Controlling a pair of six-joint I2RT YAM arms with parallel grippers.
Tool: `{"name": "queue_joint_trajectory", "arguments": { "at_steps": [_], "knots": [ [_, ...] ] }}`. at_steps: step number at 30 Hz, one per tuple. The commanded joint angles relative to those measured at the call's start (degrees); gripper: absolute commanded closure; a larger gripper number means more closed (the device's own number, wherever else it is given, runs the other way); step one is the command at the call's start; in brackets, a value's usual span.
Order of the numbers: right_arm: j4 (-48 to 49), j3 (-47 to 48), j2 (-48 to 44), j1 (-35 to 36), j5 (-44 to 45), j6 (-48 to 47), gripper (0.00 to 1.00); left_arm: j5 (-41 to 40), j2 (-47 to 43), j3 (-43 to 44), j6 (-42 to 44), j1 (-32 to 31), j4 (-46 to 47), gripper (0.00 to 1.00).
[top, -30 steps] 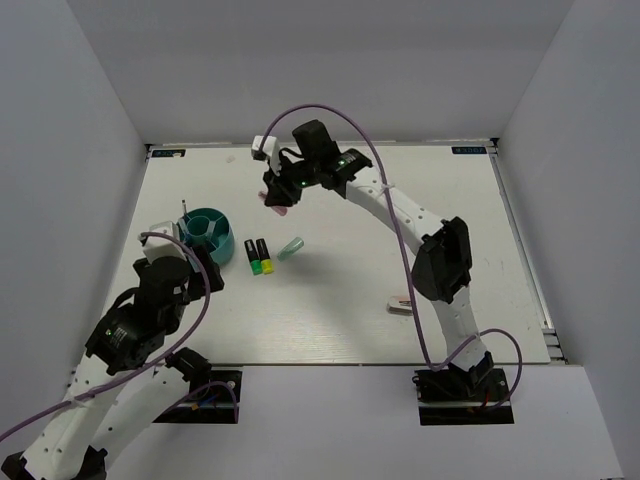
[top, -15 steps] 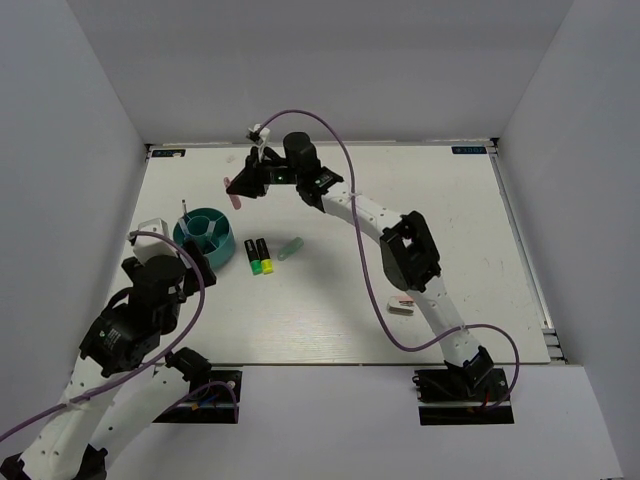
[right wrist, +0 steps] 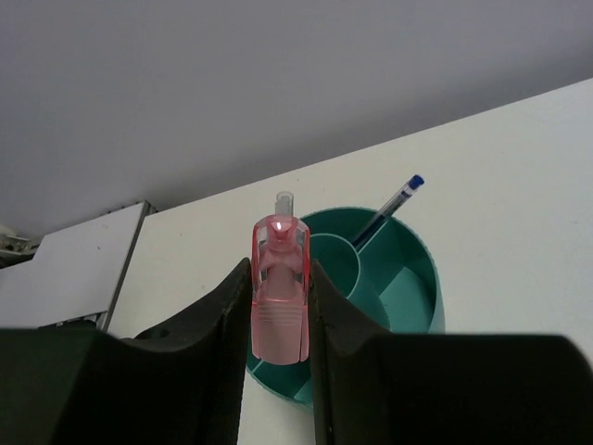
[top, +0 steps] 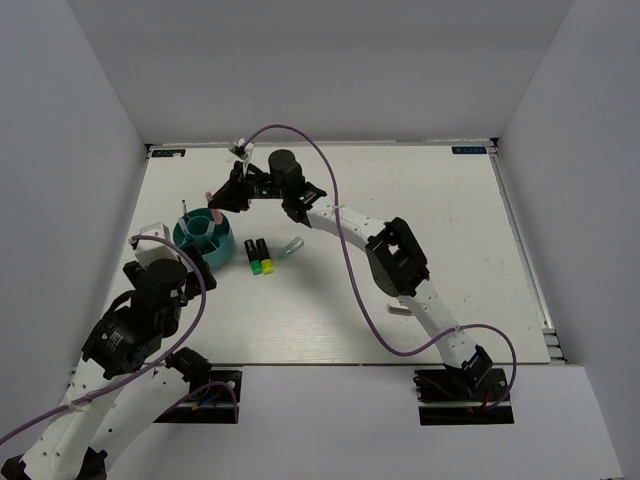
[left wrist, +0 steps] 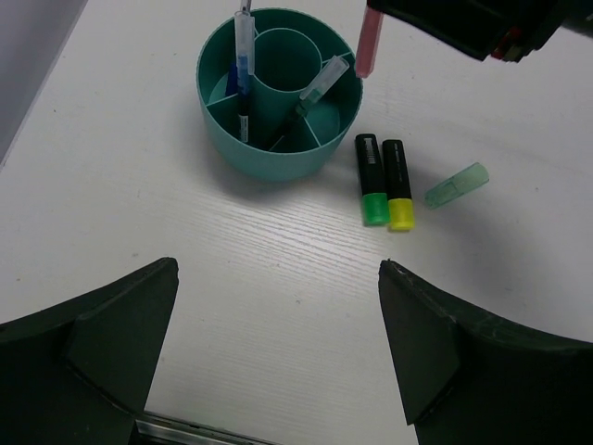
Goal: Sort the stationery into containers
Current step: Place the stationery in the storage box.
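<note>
One pink marker [right wrist: 278, 287] gripped, at teal holder [left wrist: 271, 163] rim

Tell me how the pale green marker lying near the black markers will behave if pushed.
The pale green marker looks round-bodied and lies on its side on the smooth table, so it will probably roll if nudged sideways. Its short, translucent plastic body suggests it is light and stiff, not floppy.

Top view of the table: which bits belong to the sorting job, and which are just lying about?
Belongs to the job: holder; pens standing in it; pink marker held by the right gripper; black markers; green marker; block.

Just there: corner label; purple cable.
</note>
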Motion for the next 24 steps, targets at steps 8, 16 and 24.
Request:
{"name": "queue_joint_trajectory", "arguments": {
  "at_steps": [8, 16, 24],
  "knots": [
    [4.9, -0.3, 4.0, 1.0, 0.8, 1.0, 1.0, -1.7, -1.7, 0.4, -0.4, 0.2, -2.4, 0.01],
    [6.2, -1.1, 5.4, 1.1, 1.1, 1.7, 1.0, -1.9, -1.8, 0.4, -0.5, 0.1, -3.1, 0.01],
    [6.4, -1.6, 5.7, 1.0, 2.4, 2.8, 1.0, -1.6, -2.0, 0.2, -0.9, 0.1, -3.4, 0.01]
  ]
}}
